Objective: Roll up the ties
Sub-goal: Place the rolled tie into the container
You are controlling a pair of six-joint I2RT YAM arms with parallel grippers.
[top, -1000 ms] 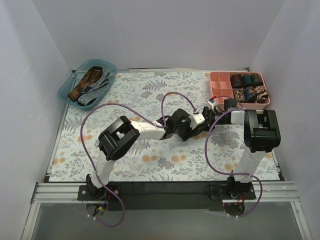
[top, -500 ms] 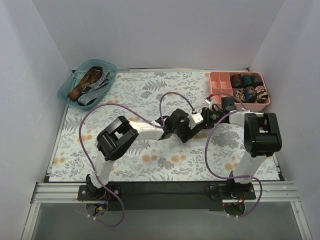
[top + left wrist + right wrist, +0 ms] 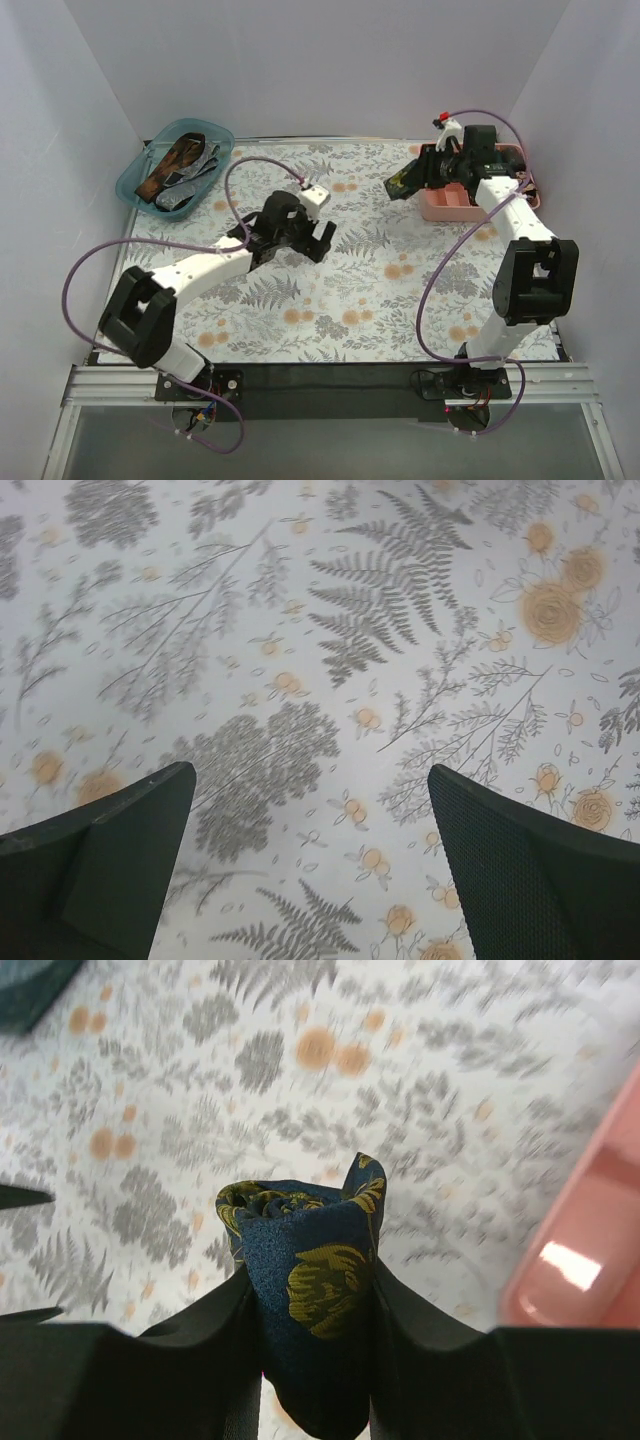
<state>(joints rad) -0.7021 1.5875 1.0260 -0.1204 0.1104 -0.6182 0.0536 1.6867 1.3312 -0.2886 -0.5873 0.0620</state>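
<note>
— How many rolled ties can be counted out in the open?

— One. A navy coil with yellow flowers (image 3: 312, 1278) is pinched between the two fingers of the right gripper (image 3: 310, 1305), whose jaws are closed against its sides. In the overhead view that rolled tie (image 3: 399, 186) hangs in the upper right of the frame, above the floral mat (image 3: 350, 300) and just left of the pink tray (image 3: 448, 208).

— And the tray's contents?

— The right arm covers most of it, so nothing inside can be counted.

— What about the other gripper?

— The left gripper (image 3: 318, 236) sits near the centre of the frame, slightly up and left. Its wrist view shows two dark fingers (image 3: 110, 840) at the lower corners, spread wide, with only the patterned mat between them. The left gripper (image 3: 310, 780) holds nothing.

— Any unrolled ties?

— They are in one teal bin (image 3: 222, 133) at the upper left. One brown-orange tie (image 3: 170, 165) lies on top, beside grey fabric (image 3: 185, 190). How many grey ties there are cannot be told.

— So the arms number two?

— Two arms, two grippers, one loaded.
</note>
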